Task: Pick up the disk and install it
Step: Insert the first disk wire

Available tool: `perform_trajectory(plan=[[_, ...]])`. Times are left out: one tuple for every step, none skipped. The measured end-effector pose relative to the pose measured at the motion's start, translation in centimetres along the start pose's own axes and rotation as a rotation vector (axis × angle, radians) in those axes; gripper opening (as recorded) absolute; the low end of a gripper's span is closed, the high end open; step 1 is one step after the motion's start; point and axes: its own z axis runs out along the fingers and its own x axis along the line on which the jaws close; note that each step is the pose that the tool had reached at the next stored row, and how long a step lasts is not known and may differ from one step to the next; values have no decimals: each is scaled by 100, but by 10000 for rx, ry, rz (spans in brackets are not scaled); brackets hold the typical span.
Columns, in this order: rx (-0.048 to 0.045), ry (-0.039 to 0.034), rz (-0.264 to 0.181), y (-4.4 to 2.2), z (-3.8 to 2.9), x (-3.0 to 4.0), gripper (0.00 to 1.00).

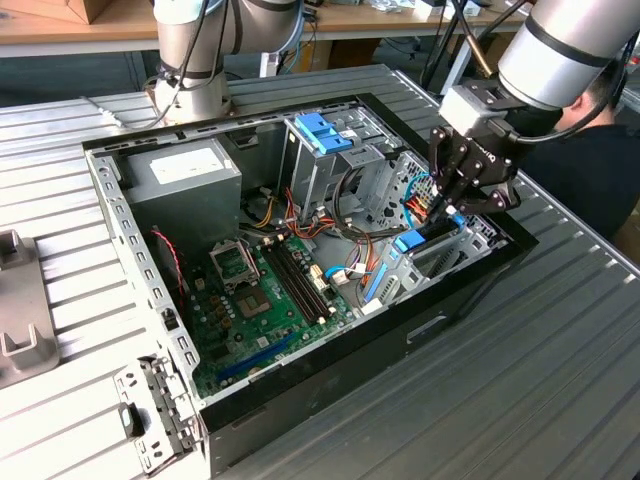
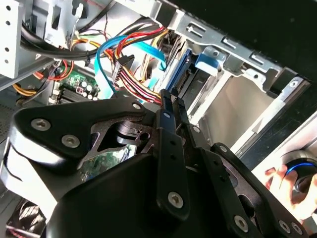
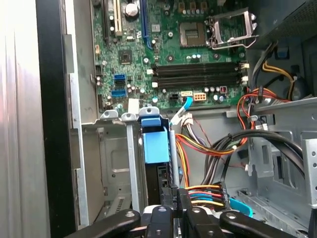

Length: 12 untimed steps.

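Now the black end effector [image 1: 452, 208] hangs over the open black computer case's [image 1: 300, 385] corner bay, apparently closed on the grey, blue-framed disk [image 3: 155, 145] standing there; seating should stay straight, clear of cables.

Exterior view looks down from afar on the computer case [image 1: 300, 250]; both wrist views peer closely inside it.

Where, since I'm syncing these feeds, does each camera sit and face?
Exterior view: off the arm, looking down into the open case; arm and end effector show.
First wrist view: at the wrist, past the end effector onto disk and motherboard.
Second wrist view: at the wrist, past the end effector toward cables.
Both wrist views share the disk.
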Motion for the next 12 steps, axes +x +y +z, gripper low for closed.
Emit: perform_trajectory(plan=[[-149,9,8,-10,2,0,17],[-238,15,14,-16,3,-1,17],[-358,23,21,-23,4,-1,17],[-501,31,30,-33,6,-2,17],[-636,42,39,-41,7,-2,17],[-739,47,44,-48,9,-2,17],[-825,53,50,-55,9,-3,17],[-911,57,55,-70,11,-4,17],[-914,59,59,-81,11,-4,17],[-918,56,86,-100,13,1,17],[-919,53,108,-107,13,3,17],[-918,50,142,-113,14,3,17]])
